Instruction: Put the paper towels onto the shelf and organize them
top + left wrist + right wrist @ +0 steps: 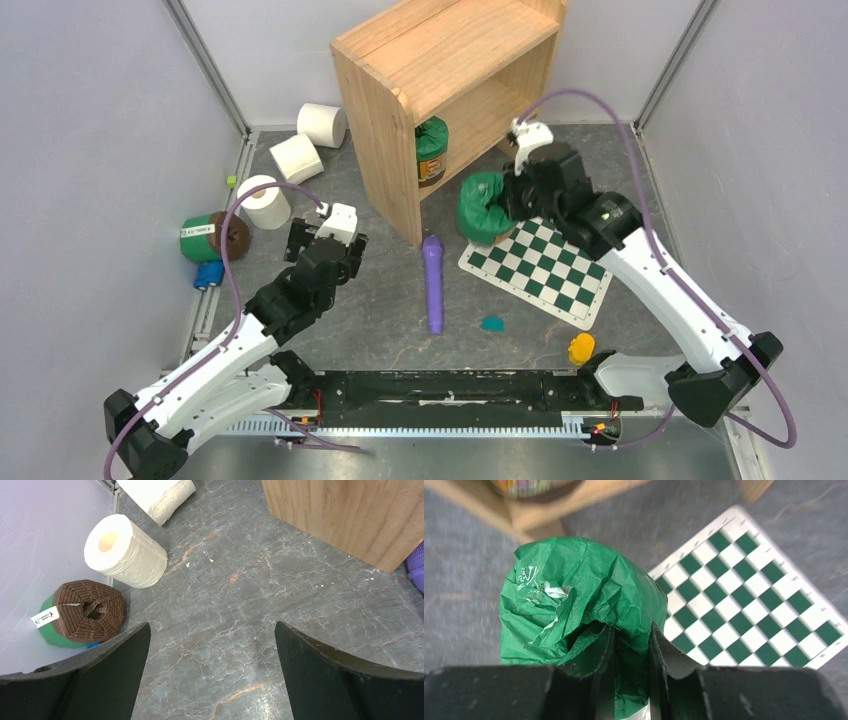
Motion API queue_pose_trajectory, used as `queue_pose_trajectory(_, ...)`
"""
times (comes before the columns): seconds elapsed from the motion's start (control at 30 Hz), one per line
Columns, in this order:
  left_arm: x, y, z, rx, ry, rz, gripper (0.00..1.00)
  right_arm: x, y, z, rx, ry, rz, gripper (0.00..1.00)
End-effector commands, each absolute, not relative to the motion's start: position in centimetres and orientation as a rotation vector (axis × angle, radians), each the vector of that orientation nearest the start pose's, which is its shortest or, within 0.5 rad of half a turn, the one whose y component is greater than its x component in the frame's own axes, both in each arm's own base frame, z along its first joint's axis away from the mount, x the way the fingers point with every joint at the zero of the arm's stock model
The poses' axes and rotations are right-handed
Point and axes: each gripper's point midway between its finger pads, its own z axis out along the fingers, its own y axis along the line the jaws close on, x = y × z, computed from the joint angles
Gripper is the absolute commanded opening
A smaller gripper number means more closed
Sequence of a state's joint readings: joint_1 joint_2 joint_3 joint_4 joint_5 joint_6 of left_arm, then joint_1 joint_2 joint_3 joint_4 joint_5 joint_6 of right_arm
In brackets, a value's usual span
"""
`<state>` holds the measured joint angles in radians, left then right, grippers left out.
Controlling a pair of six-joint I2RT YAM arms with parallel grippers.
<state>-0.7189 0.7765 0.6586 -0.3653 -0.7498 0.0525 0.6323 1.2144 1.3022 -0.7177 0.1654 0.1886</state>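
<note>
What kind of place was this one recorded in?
Probably a lab robot cell, not a home: plain wall panels on metal posts box in a marble-patterned table, and unrelated props, a wooden shelf, paper towels, a checkered board, lie scattered.

3 paper towels (pixel 296 157) sit in a row left of the shelf (pixel 440 95), a tipped canister (pixel 212 238) just before the nearest roll, a second canister (pixel 431 150) inside the shelf's lower tier, and a board (pixel 540 268) before the shelf's right side, a crumpled bag (pixel 480 205) at its rear corner.
</note>
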Motion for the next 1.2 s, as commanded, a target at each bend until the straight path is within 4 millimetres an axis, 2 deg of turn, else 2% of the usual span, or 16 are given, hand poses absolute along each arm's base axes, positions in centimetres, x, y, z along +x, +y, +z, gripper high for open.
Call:
queue_pose_trajectory(0.0, 26.3, -6.9, 21.3, 0.221, 1.871, 0.269, 1.00, 32.5, 16.6, 32.7, -0.318, 2.038, 0.196, 0.07)
queue_pose_trajectory(0.27, 25.3, -7.1, 23.0, 0.135, 1.822, 0.126, 1.00, 38.2, 13.5, 37.5, -0.142, 1.927, 0.142, 0.06)
queue_pose_trajectory(0.37, 25.1, -7.0, 23.3, 0.125, 1.808, 0.110, 1.00, 39.9, 13.6, 39.4, -0.120, 1.887, 0.149, 0.06)
queue_pose_trajectory(0.53, 25.2, -7.2, 23.3, 0.136, 1.811, 0.110, 1.00, 42.8, 14.0, 41.0, -0.107, 1.843, 0.169, 0.06)
queue_pose_trajectory(0.77, 25.2, -7.0, 22.7, 0.162, 1.824, 0.141, 1.00, 46.2, 16.0, 41.4, -0.140, 1.816, 0.257, 0.07)
queue_pose_trajectory(0.9, 25.3, -7.9, 22.7, 0.200, 1.817, 0.103, 1.00, 47.8, 17.4, 40.9, -0.159, 1.802, 0.318, 0.07)
queue_pose_trajectory(1.17, 25.4, -7.8, 22.0, 0.225, 1.835, 0.134, 1.00, 48.7, 20.4, 39.0, -0.228, 1.815, 0.459, 0.12)
